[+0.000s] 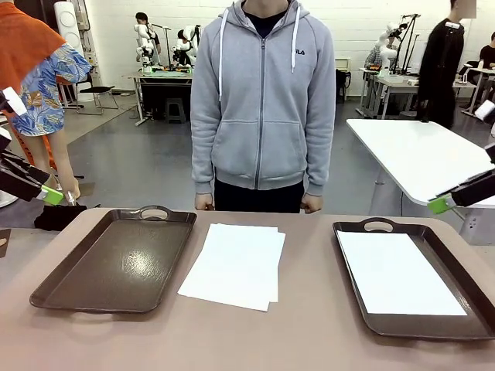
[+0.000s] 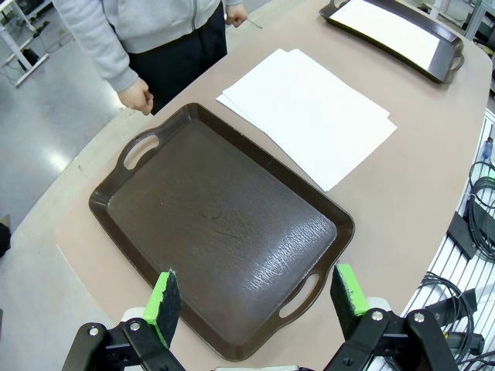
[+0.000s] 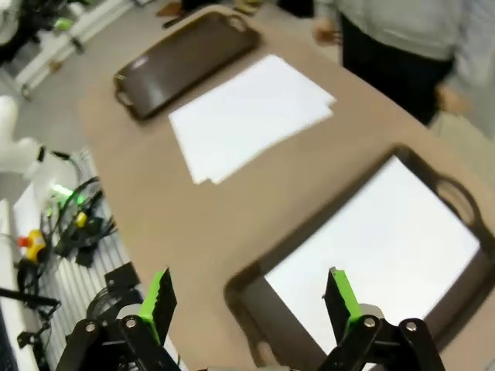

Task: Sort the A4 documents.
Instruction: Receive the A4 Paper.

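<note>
A4 documents [image 1: 236, 263]: one pile between two trays [image 1: 116, 263], one sheet [image 1: 398, 270] in the right tray [image 1: 418, 325]; both jaws apart.

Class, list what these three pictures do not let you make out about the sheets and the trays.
1. Front view: how many sheets make up the middle stack; they overlap and are too thin to count.
2. Front view: the near right corner of the right tray; cut off by the picture's right edge.
3. Right wrist view: any print on the single sheet in that tray; motion blur.
</note>
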Robot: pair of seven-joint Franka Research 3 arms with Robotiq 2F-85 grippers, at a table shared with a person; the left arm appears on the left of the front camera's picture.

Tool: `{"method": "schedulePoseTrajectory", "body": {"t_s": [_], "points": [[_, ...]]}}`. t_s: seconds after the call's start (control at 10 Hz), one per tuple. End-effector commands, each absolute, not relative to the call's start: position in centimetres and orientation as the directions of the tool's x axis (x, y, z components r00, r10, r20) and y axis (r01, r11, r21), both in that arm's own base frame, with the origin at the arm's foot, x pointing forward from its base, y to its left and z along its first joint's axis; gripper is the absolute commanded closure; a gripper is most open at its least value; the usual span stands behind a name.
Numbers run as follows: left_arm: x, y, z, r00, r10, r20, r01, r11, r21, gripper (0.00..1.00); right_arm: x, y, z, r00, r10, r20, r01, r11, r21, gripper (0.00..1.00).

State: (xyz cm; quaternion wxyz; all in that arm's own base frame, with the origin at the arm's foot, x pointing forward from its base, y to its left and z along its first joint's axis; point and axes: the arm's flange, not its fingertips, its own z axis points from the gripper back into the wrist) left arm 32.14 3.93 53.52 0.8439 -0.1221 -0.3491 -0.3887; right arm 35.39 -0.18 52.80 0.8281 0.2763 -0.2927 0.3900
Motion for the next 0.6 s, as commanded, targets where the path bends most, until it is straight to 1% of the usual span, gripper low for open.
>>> {"method": "schedulePoseTrajectory", "body": {"t_s": [0.0, 0.1, 0.3, 0.5], "points": [[32.2, 4.0, 53.4, 0.453, -0.566, 0.689, 0.744, 0.666, 0.058, 0.00, 35.5, 0.2, 54.7, 0.400, 0.479, 0.781, -0.888, 0.414, 0.201, 0.00], [32.2, 4.0, 53.4, 0.453, -0.566, 0.689, 0.744, 0.666, 0.058, 0.00, 35.1, 1.4, 55.9, 0.329, 0.481, 0.813, -0.916, 0.370, 0.152, 0.00], [32.2, 4.0, 53.4, 0.453, -0.566, 0.689, 0.744, 0.666, 0.058, 0.00, 34.1, 4.1, 57.2, 0.243, 0.519, 0.819, -0.939, 0.336, 0.065, 0.00], [32.2, 4.0, 53.4, 0.453, -0.566, 0.689, 0.744, 0.666, 0.058, 0.00, 34.4, 5.0, 56.6, 0.250, 0.545, 0.801, -0.934, 0.352, 0.052, 0.00]]}}
